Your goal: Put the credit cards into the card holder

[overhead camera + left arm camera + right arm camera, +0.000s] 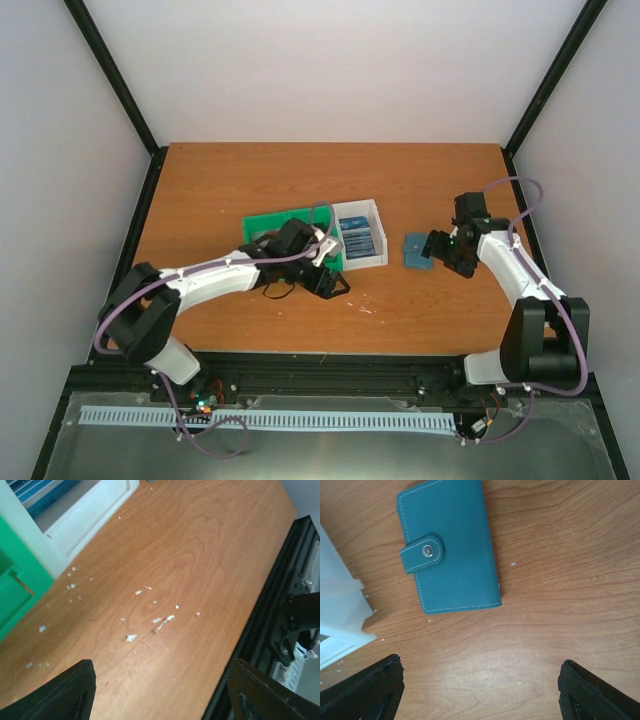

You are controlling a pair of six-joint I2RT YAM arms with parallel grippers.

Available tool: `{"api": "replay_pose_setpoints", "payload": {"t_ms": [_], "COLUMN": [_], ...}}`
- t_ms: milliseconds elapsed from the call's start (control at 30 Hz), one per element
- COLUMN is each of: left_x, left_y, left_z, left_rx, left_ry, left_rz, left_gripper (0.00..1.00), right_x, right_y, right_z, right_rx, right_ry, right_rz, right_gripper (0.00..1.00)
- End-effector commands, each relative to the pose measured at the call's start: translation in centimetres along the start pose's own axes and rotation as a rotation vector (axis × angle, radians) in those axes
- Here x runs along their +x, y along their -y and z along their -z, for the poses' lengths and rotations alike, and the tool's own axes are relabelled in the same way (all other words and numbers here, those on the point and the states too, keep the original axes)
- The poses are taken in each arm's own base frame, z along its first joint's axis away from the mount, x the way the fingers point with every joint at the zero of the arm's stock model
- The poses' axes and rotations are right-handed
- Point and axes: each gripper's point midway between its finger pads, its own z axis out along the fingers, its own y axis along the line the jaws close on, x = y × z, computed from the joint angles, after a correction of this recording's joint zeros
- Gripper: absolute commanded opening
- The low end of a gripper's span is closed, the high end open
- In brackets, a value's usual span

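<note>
The card holder (417,250) (450,545) is a teal wallet lying shut on the table, its snap tab fastened, just right of the white bin. Credit cards (362,240) (37,492) with blue designs lie inside the white bin (372,208). My right gripper (447,252) (480,692) hovers open just to the right of the holder, and bare wood shows between its fingertips (367,690). My left gripper (325,272) (162,695) is open over bare table in front of the bins, nothing between its fingers (65,692).
A green bin (270,222) (15,590) sits against the white bin (85,517) (340,615). White crumbs (131,638) dot the wood near the left gripper. The table's front edge with its black rail (260,625) runs close on that gripper's right.
</note>
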Motion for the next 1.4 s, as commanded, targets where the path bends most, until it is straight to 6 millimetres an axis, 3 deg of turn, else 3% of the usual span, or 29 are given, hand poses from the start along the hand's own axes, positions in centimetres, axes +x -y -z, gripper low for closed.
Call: {"api": "replay_pose_setpoints", "payload": {"t_ms": [0,233,500,767,1033,1200,1367], "left_x": [-1.6,-2.2,-3.0,-5.7,-7.9,-8.6,-8.0], "left_y": [-0.2,-0.4,-3.4,-7.0,-10.5,-9.3,-6.8], "left_z": [-1.6,-5.0,-7.7,-8.2,-6.3,-6.0,-5.7], "left_rx": [-0.029,-0.077,-0.182,-0.373,-0.404,-0.33,-0.202], "left_ry": [-0.015,-0.065,-0.104,-0.107,-0.065,-0.05,-0.031], "left_rz": [-0.101,-0.135,-0.145,-0.171,-0.114,-0.12,-0.109], "left_gripper": [0.72,0.65,0.59,0.54,0.53,0.58,0.64], "right_x": [-0.3,-1.4,-2.1,-3.4,-4.3,-4.9,-7.4], "right_y": [0.6,0.4,-0.2,-0.2,-1.5,-2.8,-2.0], "right_z": [-1.5,-3.7,-5.3,-6.7,-8.2,-8.9,-9.3], "right_rx": [0.038,0.062,0.064,0.092,0.096,0.096,0.196], "right_ry": [-0.002,-0.029,-0.054,-0.07,-0.1,-0.107,-0.056], "right_rz": [0.015,0.027,0.015,0.027,0.072,0.093,0.093], "right_gripper": [0.85,0.87,0.88,0.87,0.85,0.81,0.83]}}
